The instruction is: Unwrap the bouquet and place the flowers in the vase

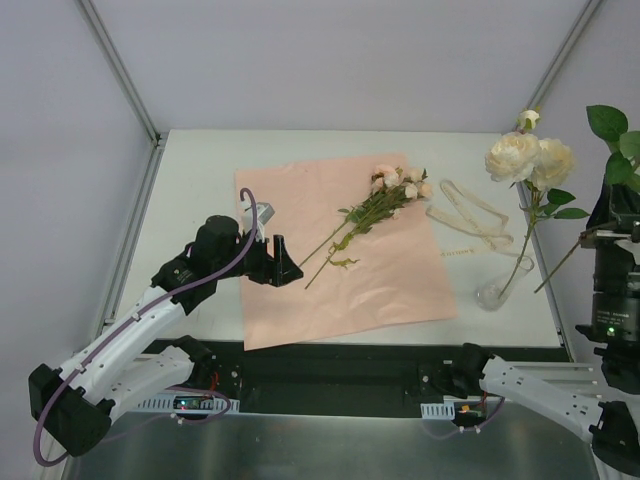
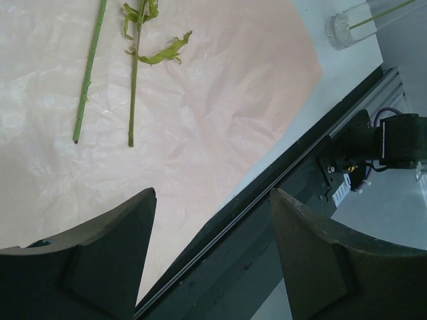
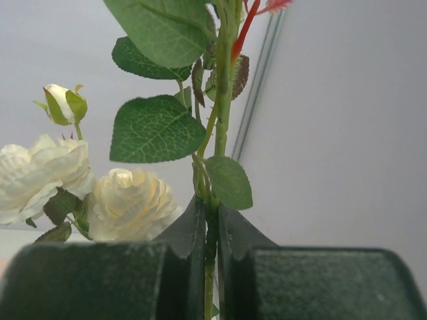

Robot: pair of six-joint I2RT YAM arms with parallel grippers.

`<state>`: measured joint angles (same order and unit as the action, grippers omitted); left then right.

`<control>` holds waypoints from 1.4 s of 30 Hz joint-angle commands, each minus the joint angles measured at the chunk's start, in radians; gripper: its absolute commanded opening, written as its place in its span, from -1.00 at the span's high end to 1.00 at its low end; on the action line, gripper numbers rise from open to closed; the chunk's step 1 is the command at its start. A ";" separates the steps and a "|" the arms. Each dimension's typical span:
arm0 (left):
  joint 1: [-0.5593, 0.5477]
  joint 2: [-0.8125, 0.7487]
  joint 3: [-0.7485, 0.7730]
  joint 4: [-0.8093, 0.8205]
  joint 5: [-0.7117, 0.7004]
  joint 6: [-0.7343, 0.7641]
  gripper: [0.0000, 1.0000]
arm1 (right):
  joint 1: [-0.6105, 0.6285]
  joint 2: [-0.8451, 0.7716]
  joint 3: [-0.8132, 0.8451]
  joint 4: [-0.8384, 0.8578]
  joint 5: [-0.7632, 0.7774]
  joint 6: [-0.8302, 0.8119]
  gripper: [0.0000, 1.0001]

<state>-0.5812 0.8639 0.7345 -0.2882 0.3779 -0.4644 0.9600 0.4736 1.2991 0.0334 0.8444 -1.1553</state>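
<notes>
White table (image 1: 190, 200), pale walls. Pink paper (image 1: 390, 270) lies flat and open on it. A small bunch of flowers (image 1: 385, 200) rests across its far half, stems pointing toward your left gripper (image 1: 280, 262). That gripper hovers over the paper's near-left part, fingers spread, holding nothing. Cream ribbon (image 1: 470, 215) lies loose just right of the paper. Vase (image 1: 490, 293) sits near the table's front-right edge, with cream roses (image 1: 528, 158) leaning out of it. Your right gripper (image 3: 210, 220) is raised at the right edge, fingers pinching a leafy stem (image 3: 223, 100).
</notes>
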 commanded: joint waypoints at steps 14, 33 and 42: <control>0.004 -0.045 0.022 0.046 0.047 -0.022 -0.36 | -0.099 0.223 -0.003 0.510 0.071 -0.253 0.99; 0.004 -0.057 0.022 0.046 0.061 -0.013 -0.43 | -0.483 0.257 -0.092 0.450 -0.042 0.097 0.99; 0.006 -0.040 0.026 0.044 0.081 -0.007 -0.47 | -0.573 0.235 -0.132 0.445 -0.110 0.137 0.99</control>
<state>-0.5812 0.8223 0.7345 -0.2687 0.4320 -0.4797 0.4187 0.7261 1.1790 0.4427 0.7868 -1.0691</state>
